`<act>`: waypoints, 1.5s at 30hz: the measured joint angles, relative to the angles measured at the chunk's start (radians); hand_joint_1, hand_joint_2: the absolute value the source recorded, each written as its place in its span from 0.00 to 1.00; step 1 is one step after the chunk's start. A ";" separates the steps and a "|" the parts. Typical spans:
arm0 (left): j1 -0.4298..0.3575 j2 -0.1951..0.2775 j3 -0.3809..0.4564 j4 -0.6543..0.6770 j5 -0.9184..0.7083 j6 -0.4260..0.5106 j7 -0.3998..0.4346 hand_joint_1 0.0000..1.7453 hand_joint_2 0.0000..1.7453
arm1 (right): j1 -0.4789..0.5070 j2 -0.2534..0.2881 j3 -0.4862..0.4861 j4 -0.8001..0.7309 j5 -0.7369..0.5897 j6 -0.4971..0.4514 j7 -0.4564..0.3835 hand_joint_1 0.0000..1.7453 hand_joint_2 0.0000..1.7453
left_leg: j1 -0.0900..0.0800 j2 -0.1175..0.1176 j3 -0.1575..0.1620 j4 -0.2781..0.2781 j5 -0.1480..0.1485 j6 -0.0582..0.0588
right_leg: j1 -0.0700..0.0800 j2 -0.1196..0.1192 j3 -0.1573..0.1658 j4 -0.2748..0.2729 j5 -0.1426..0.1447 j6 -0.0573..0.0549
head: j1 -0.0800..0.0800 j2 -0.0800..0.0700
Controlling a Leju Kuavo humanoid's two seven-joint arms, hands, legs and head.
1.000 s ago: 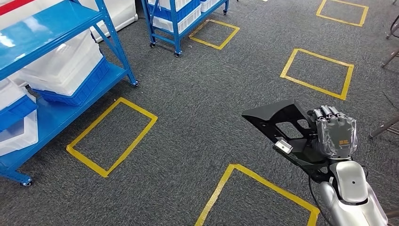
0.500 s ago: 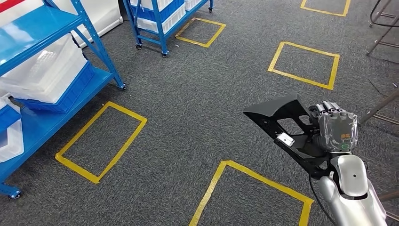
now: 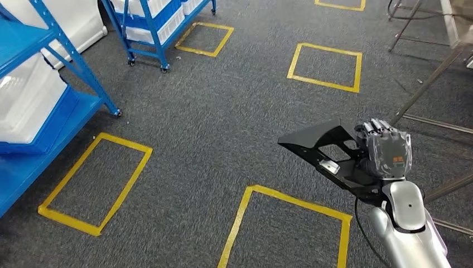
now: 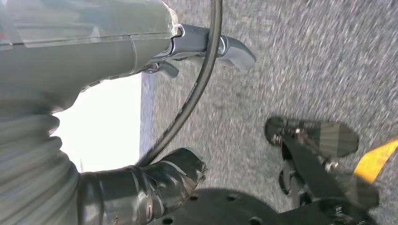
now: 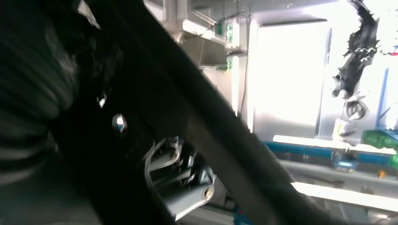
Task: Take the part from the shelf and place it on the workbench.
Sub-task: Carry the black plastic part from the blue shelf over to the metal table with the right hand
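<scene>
1 black part (image 3: 326,148) gripped by right robot hand (image 3: 385,155), jutting leftward above carpet (image 3: 223,123)

This is a workshop or storeroom floor, laid out like a factory bay. Grey carpet (image 3: 212,117) is marked with yellow tape rectangles (image 3: 325,66). A blue metal shelf (image 3: 33,111) holds white plastic bins (image 3: 22,97), and a second blue rack on wheels (image 3: 148,25) stands farther back.
</scene>
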 joint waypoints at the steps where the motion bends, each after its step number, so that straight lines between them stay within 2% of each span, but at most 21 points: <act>1: 0.002 0.000 0.000 0.000 0.000 0.000 0.000 0.00 1.00 | -0.003 0.000 0.001 0.001 -0.001 0.000 0.001 1.00 1.00 | -0.002 0.016 0.003 -0.006 0.003 -0.002 | 0.004 -0.032 -0.023 0.049 -0.031 0.000 | 0.000 0.000; 4: 0.006 -0.001 0.000 0.000 -0.003 -0.005 -0.001 0.00 1.00 | -0.002 0.000 0.004 0.005 -0.003 0.000 0.003 1.00 1.00 | -0.001 0.061 -0.003 0.007 -0.006 -0.006 | -0.003 -0.067 -0.075 0.168 -0.077 0.010 | -0.001 0.000; 8: 0.004 -0.001 0.000 0.000 -0.005 -0.010 -0.003 0.00 1.00 | 0.001 -0.001 0.005 0.007 -0.006 0.000 0.004 1.00 1.00 | 0.005 0.111 -0.023 0.067 -0.046 -0.029 | -0.016 -0.124 0.014 0.006 0.000 0.028 | -0.001 0.000; 10: 0.004 0.002 0.000 0.000 -0.007 -0.010 -0.003 0.00 1.00 | 0.000 -0.002 0.005 0.007 -0.008 0.001 0.005 1.00 1.00 | 0.002 0.128 -0.033 0.094 -0.066 -0.042 | -0.012 -0.138 0.029 -0.024 0.000 0.013 | -0.002 0.000; 12: 0.001 0.003 0.000 0.000 -0.008 -0.010 -0.003 0.00 1.00 | 0.001 -0.002 0.004 0.007 -0.008 0.002 0.005 1.00 1.00 | 0.001 0.144 -0.031 0.102 -0.076 -0.049 | -0.011 -0.116 0.025 -0.016 -0.001 -0.009 | -0.003 0.000; 14: -0.002 0.003 0.000 0.000 -0.009 -0.010 0.000 0.00 1.00 | -0.001 -0.002 0.004 0.007 -0.008 0.003 0.005 1.00 1.00 | 0.007 0.117 -0.036 0.128 -0.101 -0.058 | -0.011 -0.095 0.022 -0.019 0.002 -0.019 | -0.003 0.000; 16: -0.001 0.001 -0.001 0.000 -0.010 -0.011 0.006 0.00 1.00 | -0.006 -0.002 0.004 0.006 -0.009 0.006 0.005 1.00 1.00 | 0.013 0.060 -0.076 0.221 -0.162 -0.064 | -0.009 -0.074 0.020 -0.022 0.007 -0.027 | -0.004 0.000; 18: 0.001 0.001 -0.001 0.000 -0.011 -0.011 0.012 0.00 1.00 | -0.009 -0.002 0.006 0.005 -0.009 0.011 0.005 1.00 1.00 | 0.012 0.037 -0.136 0.342 -0.215 -0.058 | -0.003 -0.051 0.017 -0.024 0.011 -0.032 | -0.004 0.000; 19: 0.001 0.001 -0.001 0.000 -0.012 -0.012 0.014 0.00 1.00 | -0.010 -0.002 0.007 0.005 -0.009 0.014 0.005 1.00 1.00 | 0.009 0.034 -0.155 0.376 -0.217 -0.051 | 0.001 -0.039 0.016 -0.025 0.012 -0.034 | -0.004 0.000; 21: 0.003 0.001 -0.001 0.000 -0.016 -0.015 0.015 0.00 1.00 | -0.011 -0.002 0.010 0.005 -0.009 0.016 0.006 1.00 1.00 | -0.005 0.020 -0.143 0.329 -0.158 -0.028 | 0.006 -0.012 0.017 -0.025 0.013 -0.036 | -0.004 0.000; 23: 0.006 0.005 -0.001 0.000 -0.020 -0.020 0.014 0.00 1.00 | -0.012 -0.002 0.012 0.005 -0.009 0.017 0.006 1.00 1.00 | -0.022 -0.034 -0.093 0.198 -0.073 0.003 | 0.002 0.013 0.018 -0.028 0.017 -0.037 | -0.003 0.000; 25: 0.009 0.013 -0.001 0.000 -0.021 -0.023 0.013 0.00 1.00 | -0.011 -0.002 0.014 0.006 -0.009 0.019 0.007 1.00 1.00 | -0.030 -0.082 -0.063 0.121 -0.033 0.024 | -0.013 0.036 0.015 -0.038 0.026 -0.028 | -0.003 0.000; 28: 0.004 0.018 -0.001 0.000 -0.022 -0.025 0.012 0.00 1.00 | -0.007 -0.001 0.018 0.006 -0.009 0.021 0.007 1.00 1.00 | -0.035 -0.068 -0.034 0.053 -0.004 0.036 | -0.030 0.059 0.016 -0.068 0.049 -0.010 | -0.004 0.000; 30: 0.004 0.017 -0.002 0.000 -0.023 -0.027 0.010 0.00 1.00 | -0.013 -0.002 0.018 0.004 -0.009 0.021 0.007 1.00 1.00 | -0.032 -0.038 0.000 -0.023 0.020 0.042 | -0.020 0.008 0.004 -0.053 0.031 -0.010 | -0.003 0.000; 32: 0.007 0.014 -0.002 0.000 -0.025 -0.029 0.008 0.00 1.00 | -0.021 -0.003 0.019 0.005 -0.009 0.022 0.007 1.00 1.00 | -0.027 -0.002 0.013 -0.050 0.023 0.034 | -0.014 -0.048 -0.042 0.043 -0.027 -0.007 | -0.003 0.000; 34: 0.008 0.009 -0.003 0.000 -0.025 -0.029 0.008 0.00 1.00 | -0.021 -0.003 0.021 0.006 -0.010 0.022 0.007 1.00 1.00 | -0.020 0.032 0.011 -0.039 0.012 0.018 | -0.020 -0.062 -0.080 0.132 -0.060 0.007 | -0.003 0.000; 35: 0.008 0.007 -0.003 0.000 -0.026 -0.030 0.007 0.00 1.00 | -0.019 -0.003 0.021 0.006 -0.011 0.022 0.007 1.00 1.00 | -0.015 0.048 0.007 -0.026 0.003 0.008 | -0.024 -0.067 -0.076 0.134 -0.052 0.016 | -0.003 0.000; 38: 0.004 0.007 -0.003 0.000 -0.026 -0.030 0.007 0.00 1.00 | -0.015 -0.002 0.022 0.008 -0.016 0.023 0.008 1.00 1.00 | 0.003 0.086 -0.015 0.039 -0.040 -0.025 | -0.037 -0.106 -0.005 0.011 0.005 0.049 | -0.002 0.000; 40: 0.001 0.011 -0.003 0.000 -0.026 -0.030 0.007 0.00 1.00 | -0.011 -0.001 0.023 0.008 -0.018 0.023 0.009 1.00 1.00 | 0.005 0.101 -0.031 0.086 -0.071 -0.042 | -0.036 -0.124 0.008 -0.013 0.005 0.037 | -0.002 0.000; 42: -0.003 0.012 -0.003 0.000 -0.027 -0.030 0.006 0.00 1.00 | -0.006 0.000 0.024 0.007 -0.018 0.024 0.008 1.00 1.00 | 0.003 0.112 -0.036 0.106 -0.088 -0.048 | -0.033 -0.112 0.001 0.001 -0.003 0.010 | -0.003 0.000; 45: -0.006 0.010 -0.003 0.000 -0.027 -0.030 0.005 0.00 1.00 | -0.005 0.001 0.026 0.005 -0.021 0.024 0.009 1.00 1.00 | 0.011 0.081 -0.049 0.154 -0.130 -0.058 | -0.028 -0.091 -0.003 0.005 -0.004 -0.008 | -0.004 0.000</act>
